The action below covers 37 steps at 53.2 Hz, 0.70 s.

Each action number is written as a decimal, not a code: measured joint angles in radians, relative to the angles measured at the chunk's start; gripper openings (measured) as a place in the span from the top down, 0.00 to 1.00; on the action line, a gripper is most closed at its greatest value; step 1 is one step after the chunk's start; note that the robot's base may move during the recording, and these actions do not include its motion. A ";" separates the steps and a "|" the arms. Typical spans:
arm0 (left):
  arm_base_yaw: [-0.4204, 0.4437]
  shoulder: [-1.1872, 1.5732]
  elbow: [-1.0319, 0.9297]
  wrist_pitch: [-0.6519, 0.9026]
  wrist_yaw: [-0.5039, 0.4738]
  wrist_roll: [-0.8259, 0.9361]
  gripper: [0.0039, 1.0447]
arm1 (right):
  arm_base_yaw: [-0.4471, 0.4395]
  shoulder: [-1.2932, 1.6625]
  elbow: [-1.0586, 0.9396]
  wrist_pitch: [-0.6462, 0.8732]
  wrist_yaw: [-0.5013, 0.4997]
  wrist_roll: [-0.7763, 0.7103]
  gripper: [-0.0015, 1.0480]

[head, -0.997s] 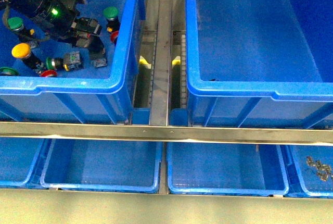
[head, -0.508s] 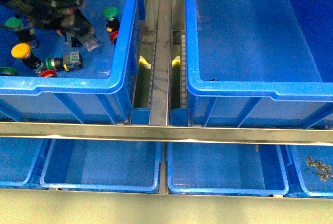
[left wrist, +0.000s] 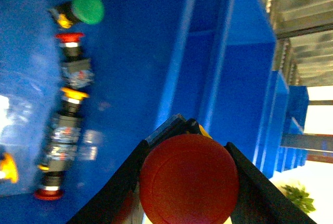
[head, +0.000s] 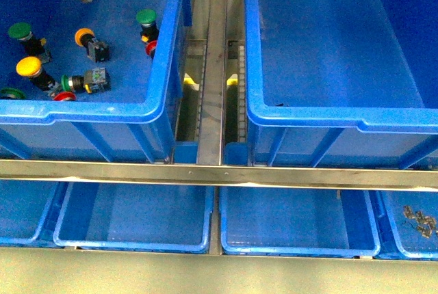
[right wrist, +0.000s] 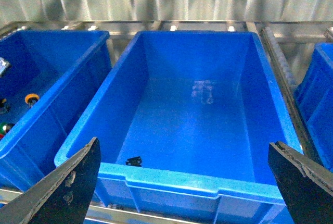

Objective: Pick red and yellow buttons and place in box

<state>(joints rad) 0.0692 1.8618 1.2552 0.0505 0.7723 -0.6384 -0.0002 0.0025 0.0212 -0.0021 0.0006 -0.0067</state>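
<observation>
"Two deep blue crates side by side: which one takes the catch?"
"The box [head: 301,113] on the right. Its floor is bare but for a dark scrap [right wrist: 134,160] near the front wall. The left crate [head: 102,111] holds the stock."
"What stands between them?"
"A steel rail [head: 216,68] and both thick rims. By my reading, the carry should ride high enough to clear all three before any descent, then aim mid-box, where the room is widest."
"And the pincers?"
"The right pincer [right wrist: 182,143] is splayed wide and empty, facing into the box from its near side, so the left arm's path should keep off it. The left pincer [left wrist: 187,151] is clamped on a red button [left wrist: 189,182], cap toward its camera, raised above the left crate's floor."
"What remains below?"
"A yellow button [head: 28,67] and a loose red button [head: 65,96] lie among green buttons [head: 146,18]. Release low, I'd judge, so the round cap neither bounces nor rolls."
</observation>
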 joint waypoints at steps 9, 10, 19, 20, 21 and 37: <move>-0.136 -0.022 -0.013 0.066 0.010 -0.152 0.68 | 0.000 0.000 0.000 0.000 0.000 0.000 0.06; -0.152 -0.021 -0.013 0.065 0.004 -0.157 0.68 | 0.000 0.000 0.000 0.000 0.000 0.000 0.06; -0.298 -0.014 -0.013 0.066 -0.021 -0.188 0.68 | 0.000 0.000 0.000 0.000 0.000 0.000 0.06; -0.311 -0.014 -0.013 0.066 -0.025 -0.191 0.68 | 0.000 0.000 0.000 0.000 0.000 0.000 0.06; -0.325 -0.014 -0.014 0.070 -0.029 -0.199 0.68 | 0.000 0.000 0.000 0.000 0.000 0.000 0.06; -0.429 0.044 -0.026 0.176 -0.067 -0.288 0.68 | 0.000 0.000 0.000 0.000 0.000 0.000 0.06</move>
<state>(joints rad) -0.3599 1.9060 1.2297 0.2268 0.7052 -0.9264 -0.0002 0.0025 0.0212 -0.0021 0.0002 -0.0067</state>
